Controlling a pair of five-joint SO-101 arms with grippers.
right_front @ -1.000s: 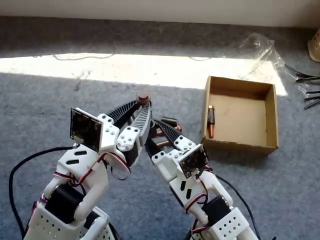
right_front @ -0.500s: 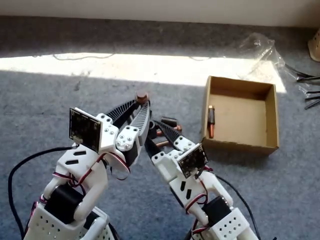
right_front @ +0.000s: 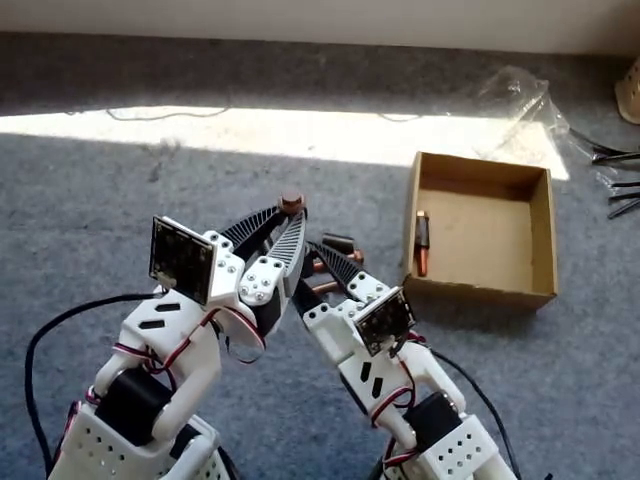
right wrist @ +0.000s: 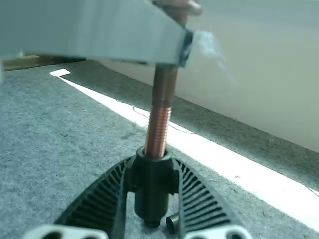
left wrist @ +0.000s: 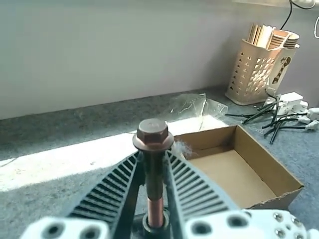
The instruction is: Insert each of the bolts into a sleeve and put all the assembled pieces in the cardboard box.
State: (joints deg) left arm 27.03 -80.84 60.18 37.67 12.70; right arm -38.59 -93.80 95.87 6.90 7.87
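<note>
My left gripper (left wrist: 153, 158) is shut on a copper bolt (left wrist: 153, 135) just under its hex head and holds it upright. The bolt's threaded end (right wrist: 158, 130) sits in the top of a black sleeve (right wrist: 151, 185), and my right gripper (right wrist: 152, 172) is shut on that sleeve. In the high view the two grippers meet above the carpet, with the bolt head (right_front: 291, 203) at the left gripper's tip (right_front: 290, 216). The cardboard box (right_front: 482, 235) stands to the right with one assembled piece (right_front: 421, 243) inside along its left wall.
A loose sleeve (right_front: 338, 243) and copper bolts (right_front: 322, 266) lie on the carpet beside the right arm (right_front: 370, 320). A clear plastic bag (right_front: 515, 95) and black cables (right_front: 615, 180) lie beyond the box. A slotted basket (left wrist: 259, 64) stands by the wall.
My left arm has lowered slightly, carrying the bolt with it. The right arm has stayed put.
</note>
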